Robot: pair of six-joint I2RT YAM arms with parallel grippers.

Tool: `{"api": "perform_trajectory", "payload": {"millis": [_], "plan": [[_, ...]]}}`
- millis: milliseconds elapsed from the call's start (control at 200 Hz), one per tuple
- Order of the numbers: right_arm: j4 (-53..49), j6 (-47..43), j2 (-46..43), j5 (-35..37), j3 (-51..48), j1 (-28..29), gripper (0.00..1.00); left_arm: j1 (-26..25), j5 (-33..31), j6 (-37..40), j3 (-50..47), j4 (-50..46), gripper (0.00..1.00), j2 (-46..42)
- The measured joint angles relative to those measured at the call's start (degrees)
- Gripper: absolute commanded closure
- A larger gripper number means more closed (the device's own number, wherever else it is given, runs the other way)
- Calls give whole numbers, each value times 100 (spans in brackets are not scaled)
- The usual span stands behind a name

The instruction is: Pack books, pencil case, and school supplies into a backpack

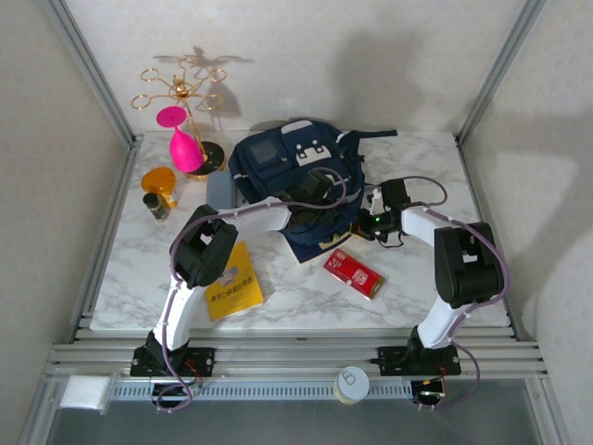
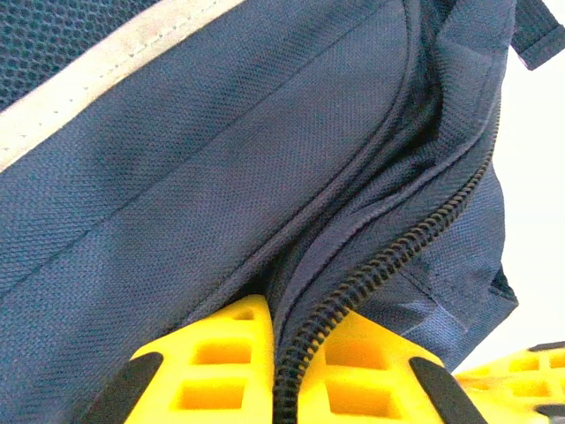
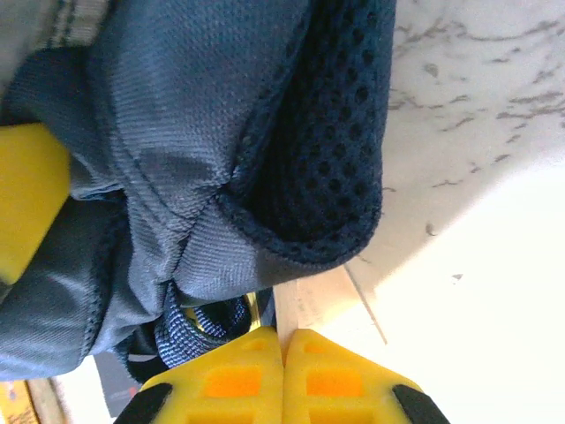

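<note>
**Step in hand.** We judge this to be the taking hold of the navy book to pack it, with the backpack's zip edge held; nothing has been packed yet.

**Left end effector** (image 2: 287, 331): closed on the backpack's zip edge. The fabric and zip teeth run between its yellow fingers (image 2: 221, 353).

**Right end effector** (image 3: 282, 340): closed on the edge of the navy book, its pale pages between the fingertips. The backpack's mesh-lined flap hangs directly above its tips and a blue webbing loop (image 3: 199, 322) lies just to its left.

**Task items, all outside the bag.**
- The red pack (image 1: 353, 272) lies on the counter (image 1: 445, 176), near and in front of the right end effector (image 1: 369, 221).
- The yellow book (image 1: 232, 283) lies well in front of the left end effector (image 1: 320, 190), to its left.
- The navy book (image 1: 315, 246) sits between the two end effectors and the counter's near edge, touching the backpack.
- A grey-blue shape, probably the pencil case (image 1: 219, 190), lies to the left of the left end effector, beside the bag.

**Next move.** In our judgement the right side needs to lift the navy book clear of the bag. The mouth must then gape wide enough for a flat book.
</note>
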Motion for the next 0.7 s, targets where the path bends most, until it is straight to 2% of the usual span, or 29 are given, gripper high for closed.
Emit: {"api": "perform_trajectory", "payload": {"millis": [230, 466, 521, 701], "plan": [[-350, 85, -839, -133, -160, -621, 99, 4, -247, 131, 448, -640, 100, 0], [-927, 107, -2142, -48, 116, -1606, 97, 35, -304, 208, 664, -957, 89, 2], [-1108, 103, -2297, 24, 402, -1735, 97, 46, -273, 208, 664, -984, 84, 9], [-1563, 33, -2424, -28, 1530, -1770, 97, 116, 177, 153, 654, -942, 55, 4]]}}
